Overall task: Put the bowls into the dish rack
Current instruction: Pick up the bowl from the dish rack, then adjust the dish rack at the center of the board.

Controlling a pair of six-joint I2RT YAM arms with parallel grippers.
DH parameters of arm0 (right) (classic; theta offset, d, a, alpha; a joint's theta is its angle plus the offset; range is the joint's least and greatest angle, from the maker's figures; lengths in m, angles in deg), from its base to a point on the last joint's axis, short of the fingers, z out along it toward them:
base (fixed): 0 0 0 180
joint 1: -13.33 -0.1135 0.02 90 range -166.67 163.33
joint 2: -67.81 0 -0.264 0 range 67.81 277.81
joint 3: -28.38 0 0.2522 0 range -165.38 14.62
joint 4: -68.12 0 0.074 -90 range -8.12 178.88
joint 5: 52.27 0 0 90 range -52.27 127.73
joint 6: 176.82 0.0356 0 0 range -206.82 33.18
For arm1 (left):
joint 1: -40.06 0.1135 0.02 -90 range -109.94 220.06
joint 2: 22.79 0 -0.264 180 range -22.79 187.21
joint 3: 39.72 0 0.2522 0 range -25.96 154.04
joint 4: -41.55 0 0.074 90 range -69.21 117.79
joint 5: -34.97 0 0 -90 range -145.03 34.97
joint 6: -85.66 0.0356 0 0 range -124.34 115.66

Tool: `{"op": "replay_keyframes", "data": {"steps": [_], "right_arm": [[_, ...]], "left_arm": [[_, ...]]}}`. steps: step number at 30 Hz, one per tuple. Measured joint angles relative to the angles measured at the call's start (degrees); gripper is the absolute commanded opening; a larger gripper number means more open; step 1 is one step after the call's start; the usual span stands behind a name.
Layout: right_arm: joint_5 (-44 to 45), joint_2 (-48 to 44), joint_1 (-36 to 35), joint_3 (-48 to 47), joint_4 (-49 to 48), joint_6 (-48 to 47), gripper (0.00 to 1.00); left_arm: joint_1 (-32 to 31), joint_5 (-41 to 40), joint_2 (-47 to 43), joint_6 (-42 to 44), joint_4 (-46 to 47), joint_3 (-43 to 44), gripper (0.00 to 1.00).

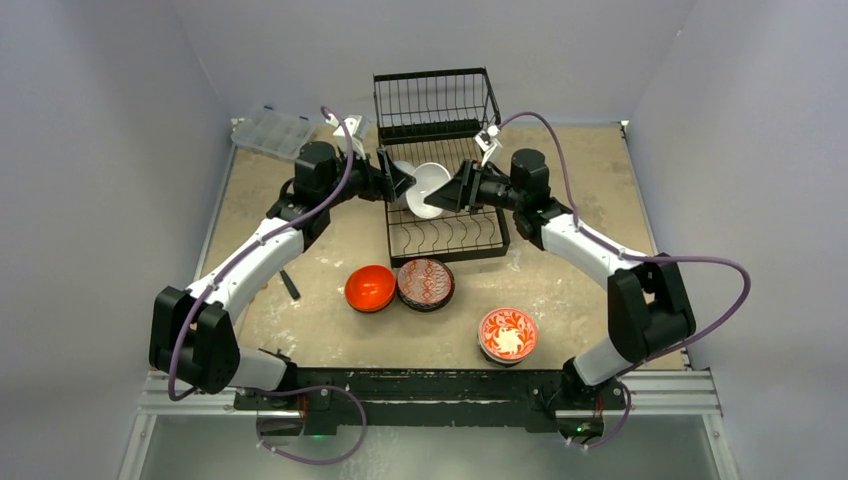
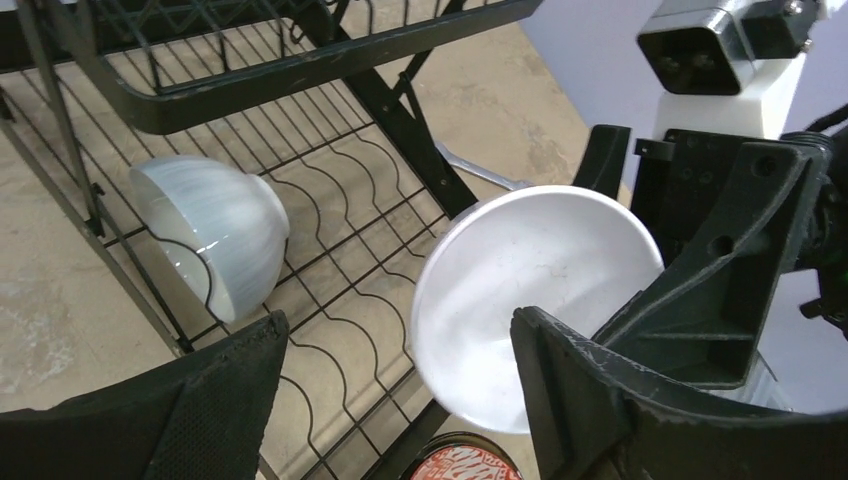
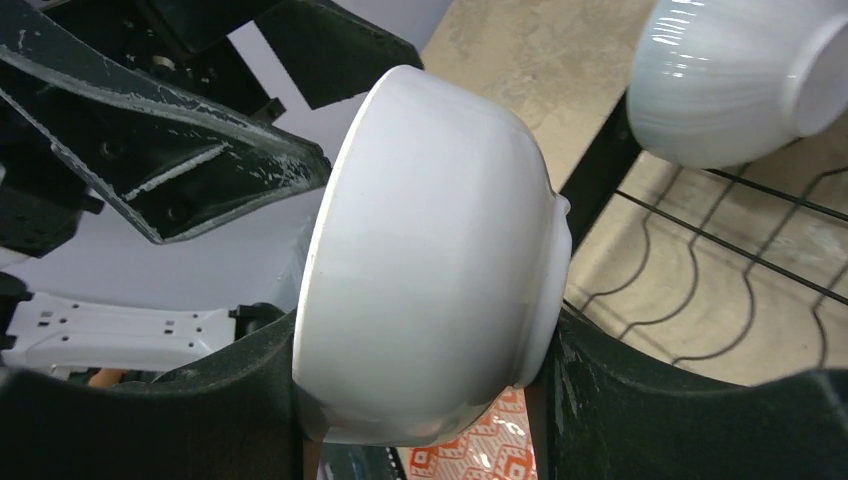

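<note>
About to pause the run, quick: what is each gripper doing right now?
Left gripper: open, fingers apart beside the plain white bowl.
Right gripper: closed on the plain white bowl.

The dish rack (image 1: 440, 100) is black wire. The white bowl (image 3: 430, 260) is plain glossy white inside and out. The ribbed bowl (image 2: 215, 235) is pale bluish white with fine streaks. The table (image 1: 580, 270) is mottled beige. On it, the orange bowl (image 1: 370, 287) is bright orange, the patterned bowl (image 1: 425, 283) has a red-and-white lattice inside a dark rim, and the floral bowl (image 1: 507, 334) is red with white blossoms. The left end effector (image 1: 397, 186) and right end effector (image 1: 458, 190) are black. The cable (image 1: 700, 260) is purple. The compartment box (image 1: 272, 132) is clear.
</note>
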Motion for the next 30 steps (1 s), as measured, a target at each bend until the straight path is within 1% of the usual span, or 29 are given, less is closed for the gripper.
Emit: {"op": "replay_keyframes", "data": {"steps": [4, 7, 11, 14, 19, 25, 27, 30], "right_arm": [[2.34, -1.2, 1.18, -0.02, 4.31, -2.82, 0.0], [4.96, -2.84, 1.66, -0.26, 8.48, -5.9, 0.0], [8.76, -4.33, 1.81, -1.31, 13.0, -9.88, 0.0], [11.37, -5.22, 1.84, -1.73, 15.52, -12.31, 0.0], [14.16, -5.97, 1.81, -2.05, 18.62, -15.13, 0.0], [16.02, -5.97, 1.81, -2.12, 21.22, -17.44, 0.0], [16.81, -5.97, 1.81, -2.14, 21.7, -18.18, 0.0], [17.2, -5.97, 1.84, -2.58, 22.71, -19.19, 0.0]], "left_arm": [[0.0, -3.85, 0.0, -0.15, -1.92, 0.0, 0.83], [0.0, -8.48, 0.85, -0.48, -5.88, 0.76, 0.82], [0.0, -13.75, 6.08, -1.09, -12.07, 4.61, 0.79], [0.0, -16.28, 10.88, -2.19, -15.78, 6.69, 0.75], [0.0, -16.57, 15.69, -4.48, -19.78, 6.78, 0.69], [0.0, -14.99, 19.19, -7.39, -20.72, 6.75, 0.57], [0.0, -13.68, 20.48, -8.46, -20.33, 6.58, 0.52], [-0.09, -11.54, 22.75, -9.99, -19.8, 6.54, 0.41]]}}
